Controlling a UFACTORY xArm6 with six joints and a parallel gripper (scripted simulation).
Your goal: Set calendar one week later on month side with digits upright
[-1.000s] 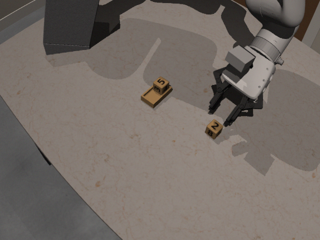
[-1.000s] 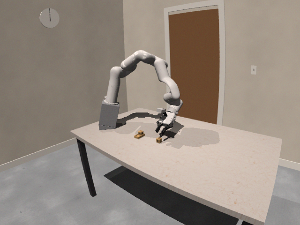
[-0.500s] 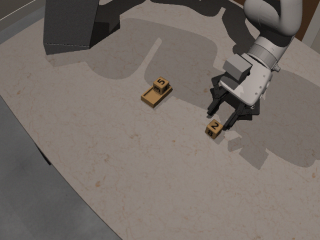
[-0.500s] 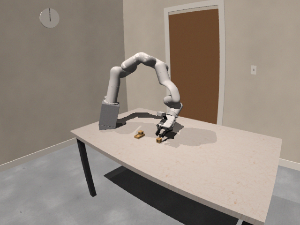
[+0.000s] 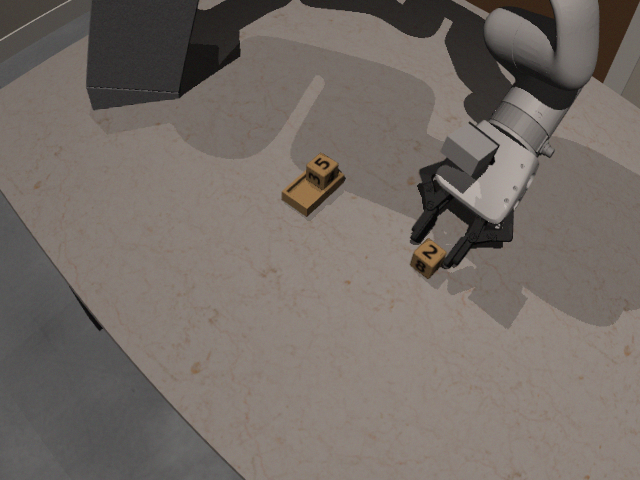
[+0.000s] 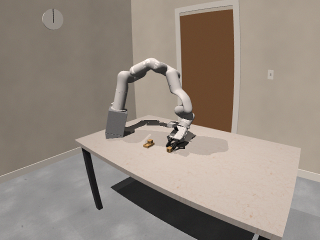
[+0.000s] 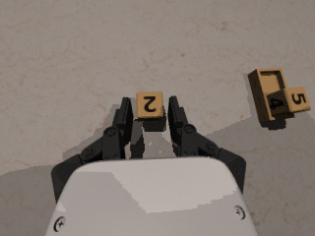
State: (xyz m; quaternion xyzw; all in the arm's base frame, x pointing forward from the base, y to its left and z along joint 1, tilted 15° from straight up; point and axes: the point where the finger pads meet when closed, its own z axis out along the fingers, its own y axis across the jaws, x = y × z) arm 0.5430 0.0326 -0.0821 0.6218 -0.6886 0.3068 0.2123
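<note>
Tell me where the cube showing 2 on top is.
In the top view, the cube sits on the table, right of the tray, between the open pincer's fingertips.

Light: we saw even, soft brightness, no glare | Shadows: the arm (image 6: 178, 87) threw broad grey shadows with sharp edges on the table (image 6: 232, 165), overlapping in two tones | Sharpness: all views were a little soft and pixelated | Edges: the exterior view bent the door frame (image 6: 236, 64) slightly

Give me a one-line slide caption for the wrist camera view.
Open hand straddling the loose cube, 2 on top, with the tray and second cube off to the right.
</note>
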